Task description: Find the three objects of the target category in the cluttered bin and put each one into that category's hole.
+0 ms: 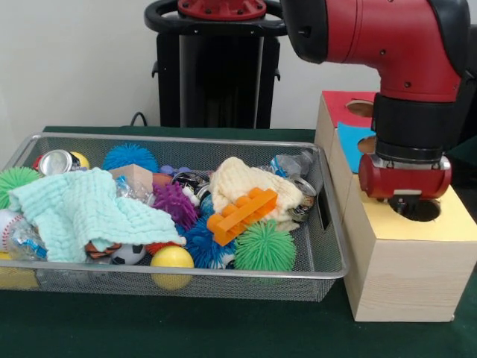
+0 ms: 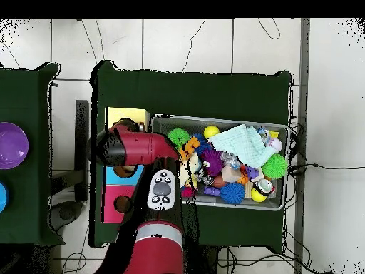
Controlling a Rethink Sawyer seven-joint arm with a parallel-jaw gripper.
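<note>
The fingers of the gripper [image 1: 412, 200] are hidden under the red wrist housing, sunk at or into the yellow-faced hole [image 1: 419, 210], so, though they are told to close, I cannot tell whether they are grasping anything. In the front view the arm's end stands directly over that hole in the pale wooden box [image 1: 402, 276]; the overhead view agrees, with the arm laid across the box beside the bin. No printed rag shows at the wrist or on the yellow face, so by judgement a delivery is either under way or just finished, though the frames do not prove it. The wire-mesh bin [image 1: 337, 261] sits on the green bench [image 1: 223, 328], touching or just beside the box, and is heavily cluttered. Visible in it: a mint-green waffle cloth [image 1: 86, 212], a cream knitted cloth [image 1: 242, 183], an orange toy brick [image 1: 242, 215], spiky balls, a yellow ball [image 1: 172, 259] and cans. No multicoloured printed rag is visible in the bin; any remaining would lie buried under the cloths. How many of the three are deposited cannot be established.
</note>
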